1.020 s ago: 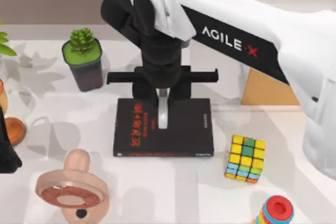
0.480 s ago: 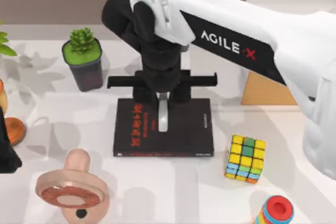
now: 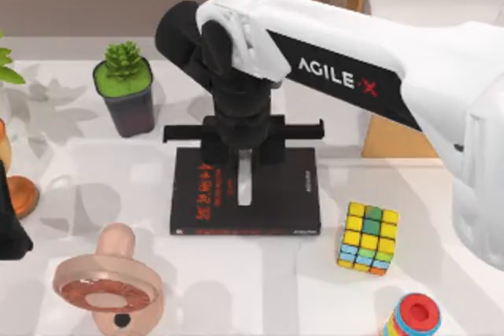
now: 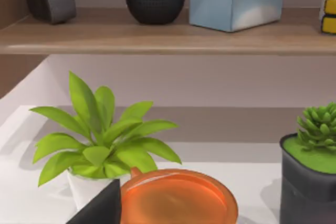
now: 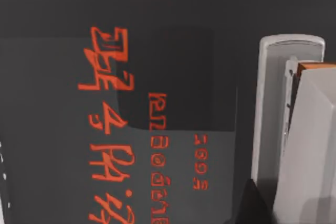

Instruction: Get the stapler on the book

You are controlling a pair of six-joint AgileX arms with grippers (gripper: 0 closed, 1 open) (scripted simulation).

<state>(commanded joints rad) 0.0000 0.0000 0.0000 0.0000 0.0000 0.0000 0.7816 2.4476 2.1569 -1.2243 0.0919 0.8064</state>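
Over the last second the stapler [image 3: 245, 181] has been lowered slightly toward six o'clock, and is held by the right gripper [image 3: 244, 147] over the middle of the book [image 3: 276, 194], so release seems near.

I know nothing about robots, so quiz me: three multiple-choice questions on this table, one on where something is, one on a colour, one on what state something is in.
1. Where is the stapler?
A. over the book
B. beside the puzzle cube
C. in the plant pot

2. What colour is the lettering on the book's cover?
A. blue
B. red
C. green

3. How does the book lie?
A. standing on edge
B. open
C. flat and closed

Answers:
1 A: from above, the pale bar sits within the black cover, under the right gripper.
2 B: the right wrist view shows red characters on black.
3 C: the whole cover faces up on the table.
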